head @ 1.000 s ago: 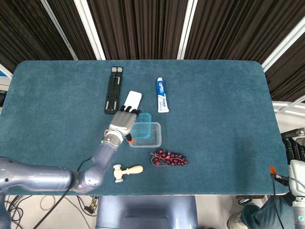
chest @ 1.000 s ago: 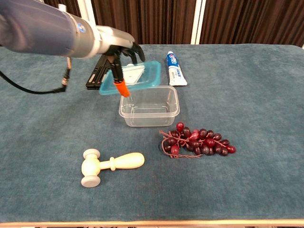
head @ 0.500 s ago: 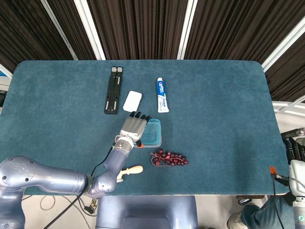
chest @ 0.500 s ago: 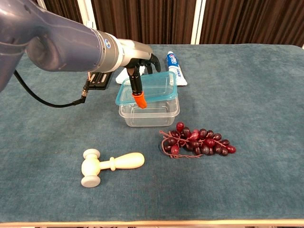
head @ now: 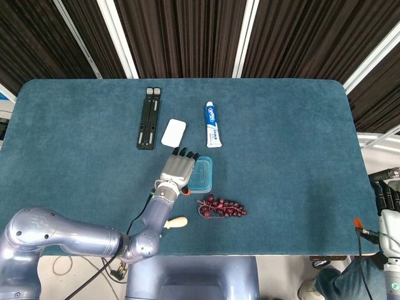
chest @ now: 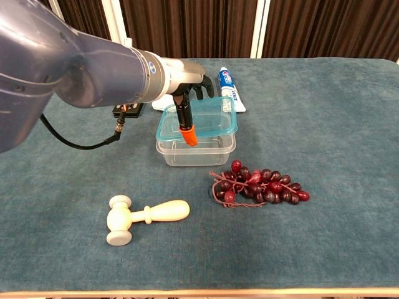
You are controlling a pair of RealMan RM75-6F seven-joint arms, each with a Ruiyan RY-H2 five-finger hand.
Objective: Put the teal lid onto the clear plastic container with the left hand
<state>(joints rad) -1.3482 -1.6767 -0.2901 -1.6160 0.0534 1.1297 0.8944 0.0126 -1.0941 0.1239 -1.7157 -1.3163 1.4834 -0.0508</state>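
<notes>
The teal lid point(chest: 209, 118) lies over the top of the clear plastic container point(chest: 199, 149), nearly level and lined up with its rim. My left hand point(chest: 187, 93) grips the lid at its left side, the orange-tipped thumb point(chest: 188, 134) over the lid's edge and the fingers over its top. From the head view, the same left hand point(head: 177, 169) covers the left part of the lid point(head: 203, 174); the container is hidden beneath. My right hand point(head: 387, 197) hangs at the far right edge, off the table, its fingers extended.
Dark red grapes point(chest: 259, 185) lie just in front of the container. A small wooden mallet point(chest: 143, 216) sits front left. Behind the container are a toothpaste tube point(chest: 229, 90), a white flat object point(head: 173, 132) and a black bar-shaped stand point(head: 149, 117).
My left hand carried the lid rightward and down, from tilted behind the container's left side to sitting level over its rim. The right hand stayed still.
</notes>
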